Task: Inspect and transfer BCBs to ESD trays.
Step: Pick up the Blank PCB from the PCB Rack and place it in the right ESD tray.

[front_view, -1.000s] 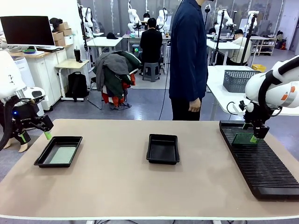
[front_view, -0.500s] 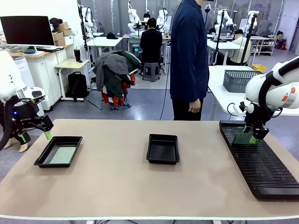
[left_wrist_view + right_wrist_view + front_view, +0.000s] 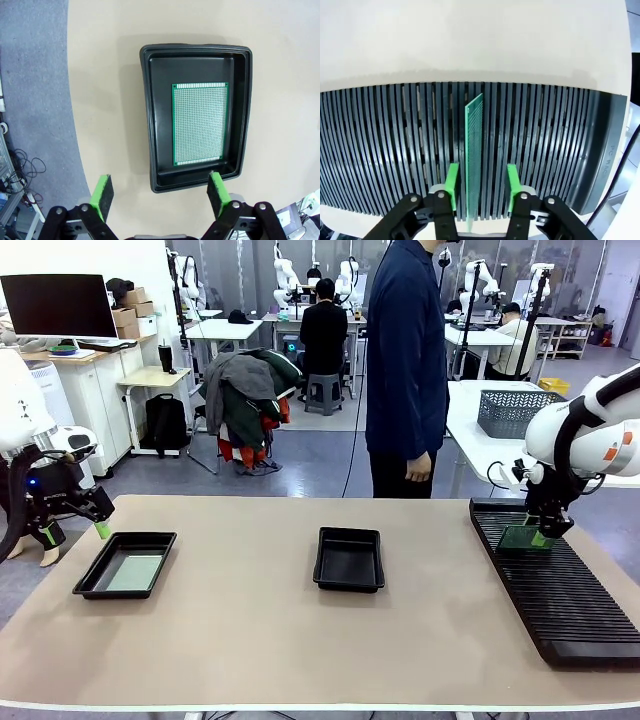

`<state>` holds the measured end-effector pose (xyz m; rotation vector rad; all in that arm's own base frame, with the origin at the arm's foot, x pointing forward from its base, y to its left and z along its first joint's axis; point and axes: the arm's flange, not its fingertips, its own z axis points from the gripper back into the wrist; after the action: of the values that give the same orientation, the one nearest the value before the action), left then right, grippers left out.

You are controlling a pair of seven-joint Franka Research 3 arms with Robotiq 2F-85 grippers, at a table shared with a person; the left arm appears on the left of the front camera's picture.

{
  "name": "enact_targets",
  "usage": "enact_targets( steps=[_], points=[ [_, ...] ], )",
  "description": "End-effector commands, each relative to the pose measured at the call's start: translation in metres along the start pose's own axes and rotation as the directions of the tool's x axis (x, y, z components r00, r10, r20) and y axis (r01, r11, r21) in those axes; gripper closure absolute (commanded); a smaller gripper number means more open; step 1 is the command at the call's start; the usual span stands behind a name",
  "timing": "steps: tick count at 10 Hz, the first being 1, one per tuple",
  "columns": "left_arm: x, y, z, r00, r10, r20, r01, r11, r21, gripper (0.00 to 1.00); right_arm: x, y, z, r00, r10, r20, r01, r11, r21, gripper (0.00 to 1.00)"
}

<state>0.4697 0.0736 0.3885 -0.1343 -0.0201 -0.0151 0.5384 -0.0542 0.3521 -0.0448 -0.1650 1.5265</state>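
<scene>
Right fingers [image 3: 452, 186] have narrowed; the upright BCB [image 3: 474, 150] stands between them.

Grey floor [image 3: 310, 455], white desks [image 3: 225, 328], dark monitor [image 3: 58, 305] at left, jacket-draped chair [image 3: 245, 405], mesh basket [image 3: 508, 413] at right.

My table [image 3: 250, 640] is plain beige. The tray [image 3: 146, 125] at its left edge is solid black. The board [image 3: 200, 122] in it has a pale green-grey face with a fine dot grid and a darker green border. The middle tray [image 3: 349, 560] is black too. The rack [image 3: 395, 150] along the right edge is black, ribbed in parallel lines. Its board [image 3: 474, 150] is bright green, probably dotted the same. The left gripper [image 3: 159, 176] and right gripper [image 3: 482, 167] are black with green pads [image 3: 102, 192].
</scene>
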Motion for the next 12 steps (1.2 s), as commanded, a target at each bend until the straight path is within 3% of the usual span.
enact_targets(
  steps=[1,9,12],
  points=[
    [-0.0014,0.0009,-0.0011,1.0,-0.007,0.009,0.007,1.0,-0.009,0.0,0.0014,0.0094,0.0027,0.999,-0.013,-0.038,0.012,0.999,-0.033,0.59],
    [-0.0014,0.0009,-0.0011,1.0,-0.007,0.009,0.007,1.0,-0.009,0.0,0.0009,0.0122,0.0012,0.999,-0.023,-0.048,0.021,0.999,-0.037,0.95],
    [-0.0014,0.0009,-0.0011,1.0,-0.007,0.009,0.007,1.0,-0.009,0.0,0.0003,0.0146,0.0002,0.999,-0.024,-0.046,0.022,0.999,-0.041,1.0]
  ],
)
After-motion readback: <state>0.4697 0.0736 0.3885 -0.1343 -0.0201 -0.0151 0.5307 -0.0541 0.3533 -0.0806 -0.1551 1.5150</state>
